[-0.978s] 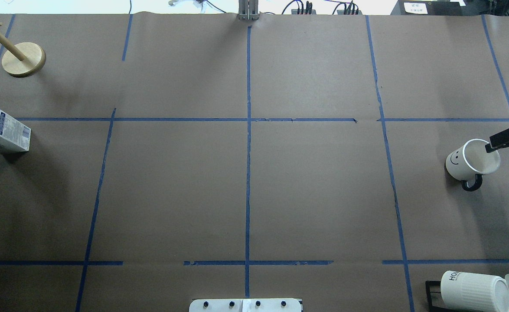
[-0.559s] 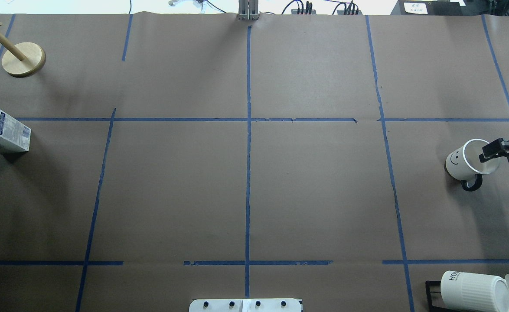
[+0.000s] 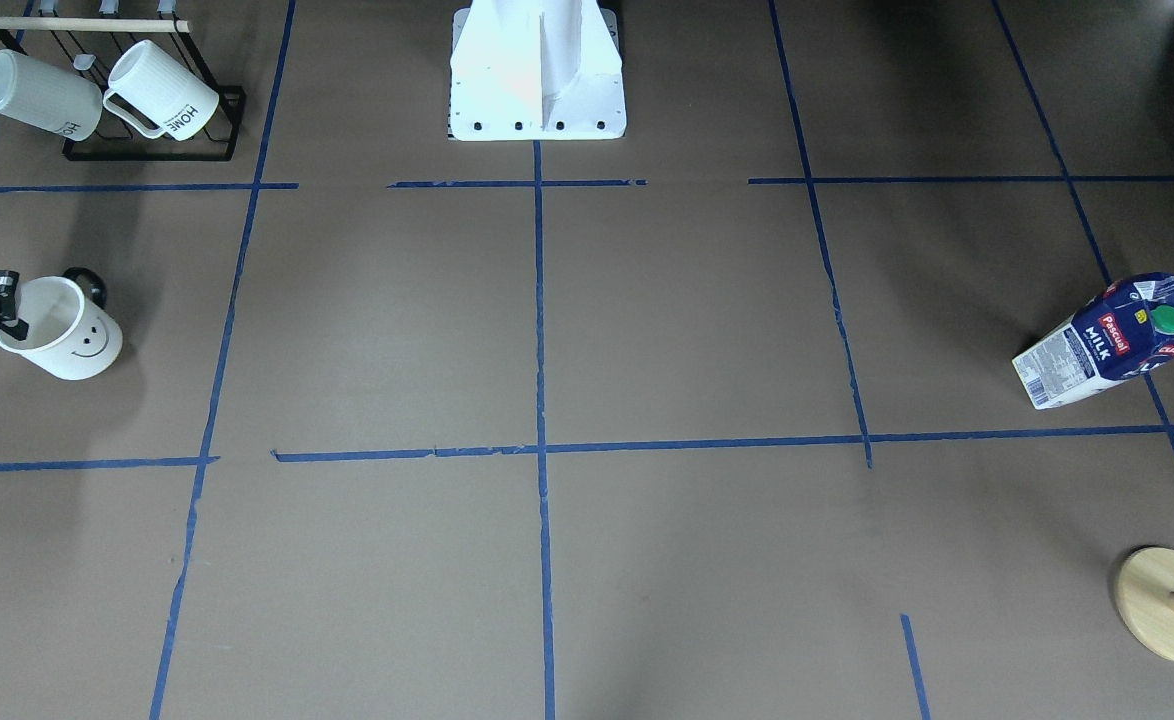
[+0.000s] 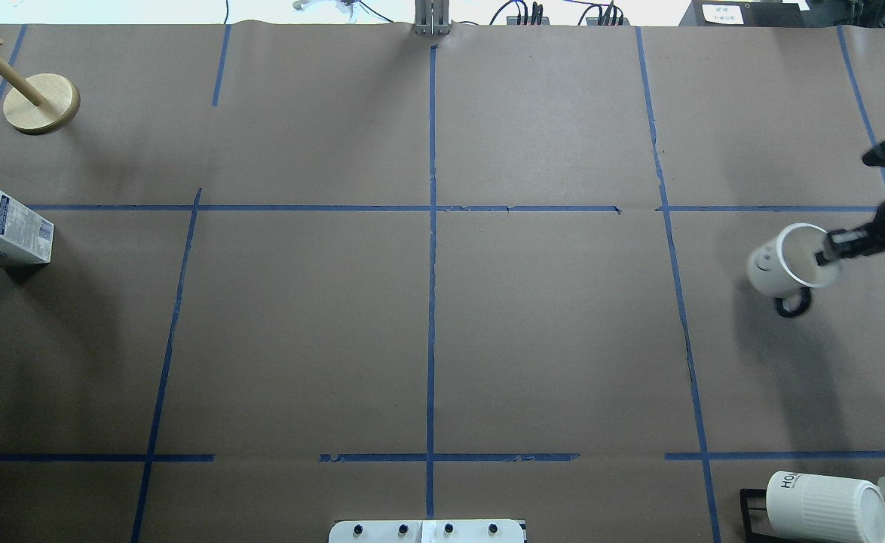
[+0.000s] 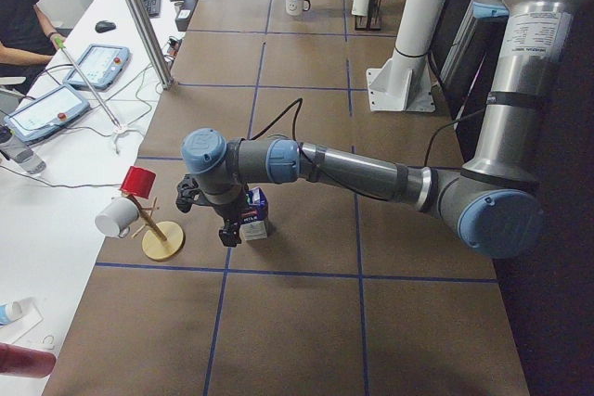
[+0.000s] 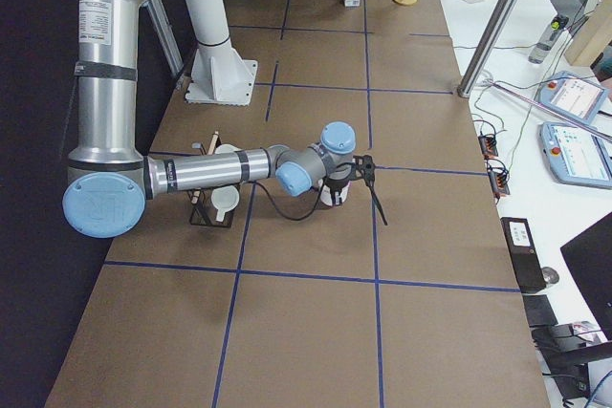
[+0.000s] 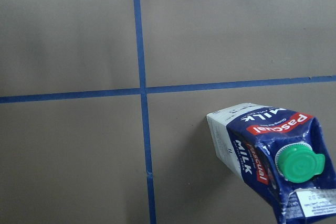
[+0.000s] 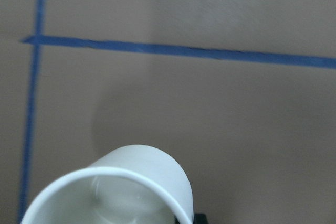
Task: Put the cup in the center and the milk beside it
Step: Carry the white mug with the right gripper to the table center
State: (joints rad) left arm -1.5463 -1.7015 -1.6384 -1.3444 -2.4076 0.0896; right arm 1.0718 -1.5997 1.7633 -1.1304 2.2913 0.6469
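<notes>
White and smiley-faced, the cup (image 4: 773,265) tilts at the bench's (image 4: 563,339) right end, our right tool (image 4: 822,256) clamped on its rim. We see the milk (image 3: 1097,345) upright at the left end, both well apart from the center (image 4: 432,209). Our left tool (image 5: 225,220) hovers near the carton; apart or together, we cannot tell.

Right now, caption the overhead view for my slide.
Right gripper pinches smiley cup by its rim, far right; milk carton stands far left.

R gripper (image 4: 822,255) | closed on cup (image 4: 767,271) rim | cup lifted, shifted inward
</notes>
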